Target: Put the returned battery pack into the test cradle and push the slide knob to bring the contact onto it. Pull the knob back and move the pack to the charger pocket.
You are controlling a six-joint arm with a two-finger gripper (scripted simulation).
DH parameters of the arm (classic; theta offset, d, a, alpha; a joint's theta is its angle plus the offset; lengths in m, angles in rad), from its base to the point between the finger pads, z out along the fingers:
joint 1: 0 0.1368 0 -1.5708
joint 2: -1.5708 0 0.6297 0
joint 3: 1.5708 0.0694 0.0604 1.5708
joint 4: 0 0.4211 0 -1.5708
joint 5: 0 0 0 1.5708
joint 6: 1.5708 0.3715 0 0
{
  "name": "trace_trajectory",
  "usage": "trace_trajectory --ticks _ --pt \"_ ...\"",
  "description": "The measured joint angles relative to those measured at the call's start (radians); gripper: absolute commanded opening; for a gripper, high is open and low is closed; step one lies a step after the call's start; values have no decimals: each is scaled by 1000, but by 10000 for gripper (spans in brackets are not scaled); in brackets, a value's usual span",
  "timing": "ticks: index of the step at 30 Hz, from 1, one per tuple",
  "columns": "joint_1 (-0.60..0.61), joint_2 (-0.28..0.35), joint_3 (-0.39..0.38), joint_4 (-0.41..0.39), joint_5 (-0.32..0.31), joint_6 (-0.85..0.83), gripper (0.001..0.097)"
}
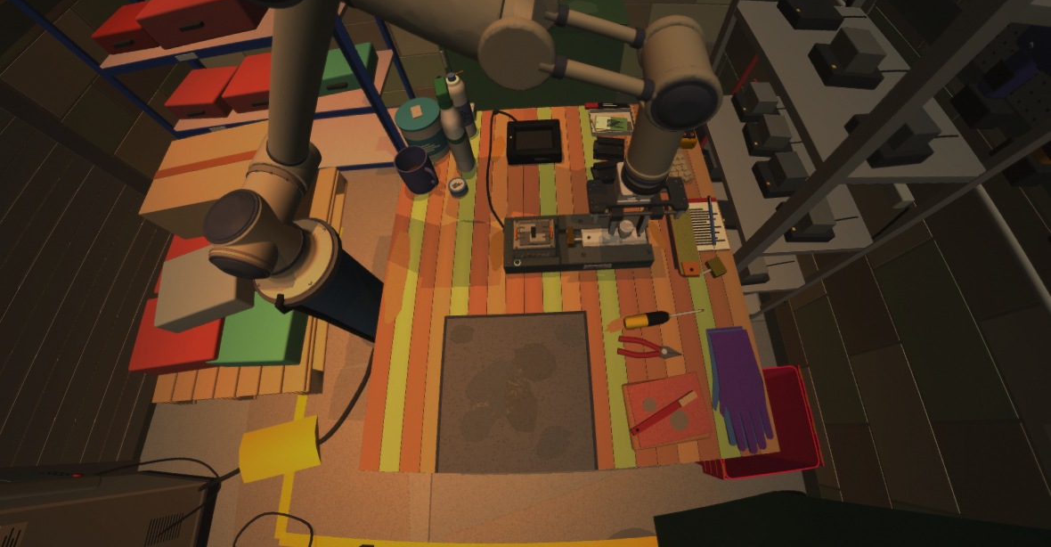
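My gripper (pixel 627 226) hangs straight down over the right half of the dark test fixture (pixel 578 244) in the middle of the striped bench, its fingers on either side of the round slide knob (pixel 627 228) on the pale rail. The battery pack (pixel 534 236), with an orange and grey top, sits in the cradle at the fixture's left end. A small block on the rail (pixel 574 234) stands just right of the pack; I cannot tell whether it touches it. The black charger (pixel 534 141) lies behind the fixture, toward the back edge. The gripper is open and holds nothing.
A grey mat (pixel 516 391) fills the front of the bench. Screwdriver (pixel 647 319), pliers (pixel 647 347), a red pad (pixel 666 411) and purple gloves (pixel 737 387) lie front right. A mug (pixel 416 169), a tin and bottles (pixel 457 121) stand back left. A ruler and card (pixel 698 229) lie right of the fixture.
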Motion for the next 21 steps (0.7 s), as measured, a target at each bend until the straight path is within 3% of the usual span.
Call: trace_trajectory --ticks 11,21 --pt "0 -3 -6 0 10 0 515" --pt "0 -24 -51 0 76 0 515"
